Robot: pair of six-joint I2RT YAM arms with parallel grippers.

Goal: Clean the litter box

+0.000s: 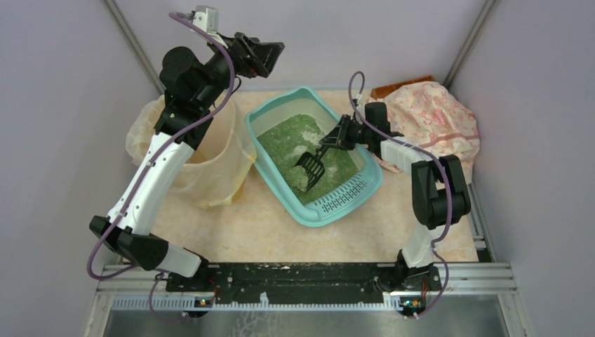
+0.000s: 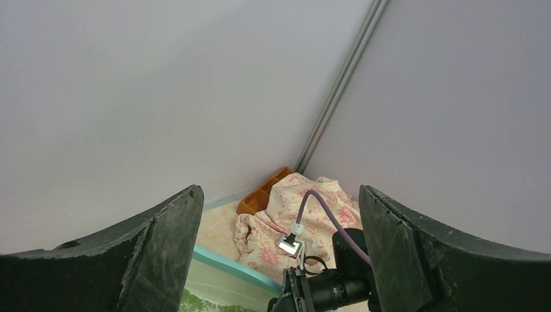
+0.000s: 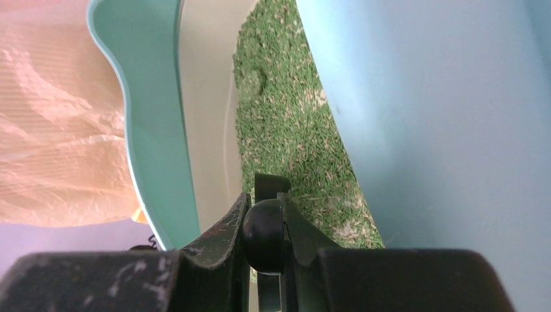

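The teal litter box lies slantwise mid-table, its slotted grate at the near right end and green granules inside. My right gripper reaches in from the right, shut on the handle of a black slotted scoop whose head is down in the granules near the grate. In the right wrist view the fingers clamp the scoop's round handle above the granules, beside the box's teal rim. My left gripper is raised high at the back left, open and empty.
A beige bag-lined bin stands left of the box, under the left arm. A patterned cloth bundle and an orange crate sit at the back right corner. Walls close in on three sides.
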